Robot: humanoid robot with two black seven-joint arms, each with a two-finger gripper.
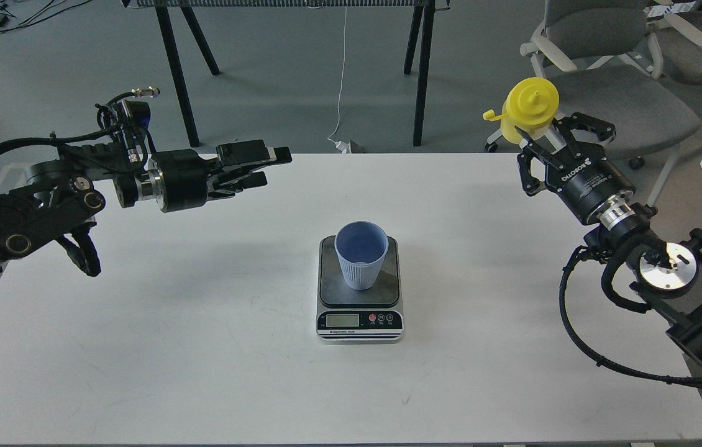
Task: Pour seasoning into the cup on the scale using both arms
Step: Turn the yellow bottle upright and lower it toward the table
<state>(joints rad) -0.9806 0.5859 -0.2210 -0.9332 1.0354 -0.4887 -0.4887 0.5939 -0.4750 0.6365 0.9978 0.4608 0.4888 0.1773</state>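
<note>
A blue cup [361, 254] stands on a scale [360, 298] mid-table. The right gripper [551, 138] grasps a yellow bottle [531, 108]; the left gripper [267, 166] hangs released, holding nothing.

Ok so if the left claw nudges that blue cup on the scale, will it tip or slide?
The cup looks empty and thin-walled, so probably very light. It narrows toward its base, so a high nudge could tip it. The scale plate looks smooth; a low push likely slides it.

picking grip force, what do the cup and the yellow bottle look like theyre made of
Cup: likely thin plastic, matte light blue, with moulded vertical ribs. Bottle: likely soft squeeze plastic, opaque yellow with a slight sheen, moulded nozzle and tethered cap, held in the right gripper.
</note>
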